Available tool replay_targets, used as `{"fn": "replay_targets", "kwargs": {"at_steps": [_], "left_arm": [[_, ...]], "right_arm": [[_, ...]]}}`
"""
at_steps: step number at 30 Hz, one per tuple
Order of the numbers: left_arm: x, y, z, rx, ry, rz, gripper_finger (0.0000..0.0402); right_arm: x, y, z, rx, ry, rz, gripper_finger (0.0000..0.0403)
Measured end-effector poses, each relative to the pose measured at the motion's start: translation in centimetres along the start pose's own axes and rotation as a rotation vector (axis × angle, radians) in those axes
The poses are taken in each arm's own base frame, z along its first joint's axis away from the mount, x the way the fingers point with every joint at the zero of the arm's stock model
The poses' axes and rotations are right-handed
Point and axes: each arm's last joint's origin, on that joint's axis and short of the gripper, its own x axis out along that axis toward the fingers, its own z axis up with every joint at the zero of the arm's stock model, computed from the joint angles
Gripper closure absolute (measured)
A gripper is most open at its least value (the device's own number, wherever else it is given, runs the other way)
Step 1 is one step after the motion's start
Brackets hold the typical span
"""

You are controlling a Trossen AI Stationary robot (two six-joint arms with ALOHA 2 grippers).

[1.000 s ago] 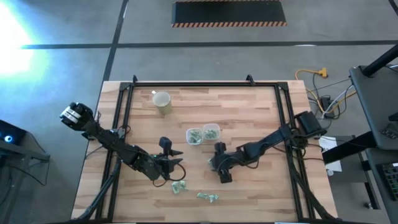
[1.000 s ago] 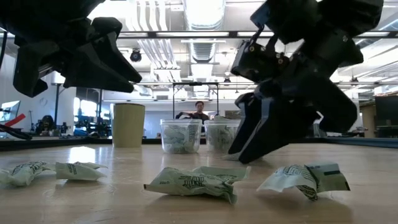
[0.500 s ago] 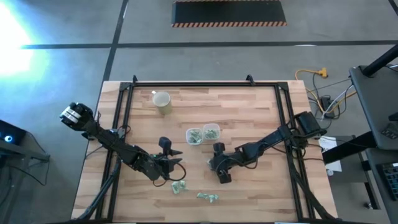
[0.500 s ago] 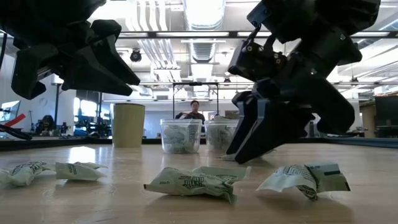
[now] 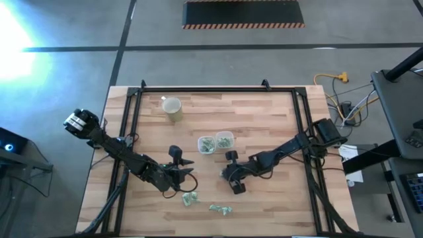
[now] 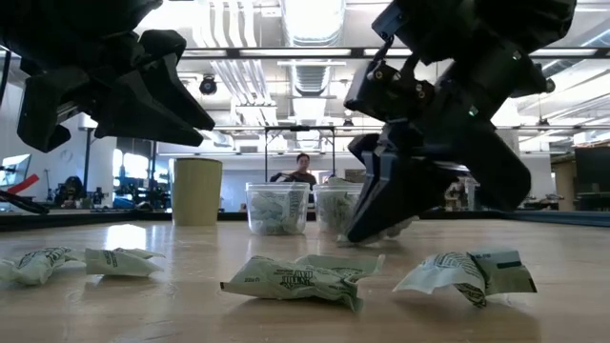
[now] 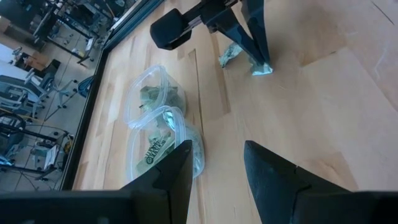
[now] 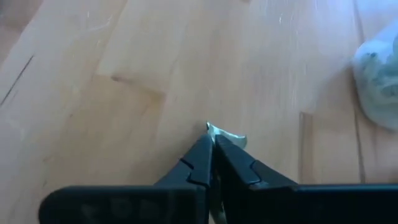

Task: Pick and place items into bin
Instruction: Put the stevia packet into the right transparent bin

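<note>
Pinching wrapped item (image 8: 225, 135), right fingers (image 8: 211, 155) closed; left fingers (image 7: 214, 171) parted, empty.

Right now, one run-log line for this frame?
right gripper: shut on wrapped piece, above table | left gripper: open, idle | two clear bins: partly filled

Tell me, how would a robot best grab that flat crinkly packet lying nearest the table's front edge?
Probably from straight above, pinching the wrapped piece across its narrow middle: it lies flat and long, with bare table on both sides for the tool's fingers.
</note>
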Motion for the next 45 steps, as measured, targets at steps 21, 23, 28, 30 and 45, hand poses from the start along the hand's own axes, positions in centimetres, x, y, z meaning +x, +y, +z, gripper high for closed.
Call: {"fn": "replay_targets", "kwargs": {"at_steps": [21, 23, 28, 30, 45], "left_arm": [[0.0, 0.0, 0.0, 0.000, 0.000, 0.000, 0.0273], [0.0, 0.0, 0.0, 0.000, 0.000, 0.000, 0.0273], [0.0, 0.0, 0.0, 0.000, 0.000, 0.000, 0.0273], [0.0, 0.0, 0.0, 0.000, 0.000, 0.000, 0.0273], [0.1, 0.1, -0.1, 0.000, 0.004, 0.002, 0.0273]], "right_arm": [[-1.5, 1.3, 5.4, -0.194, -0.127, -0.036, 0.0394], [-2.1, 0.9, 6.1, -0.205, -0.099, -0.105, 0.0394], [-3.2, -0.5, 6.9, -0.208, -0.020, -0.276, 0.0394], [-3.4, -1.3, 7.1, -0.189, -0.019, -0.313, 0.0394], [-2.3, -8.2, 3.1, 0.170, 0.076, -0.441, 0.0394]]}}
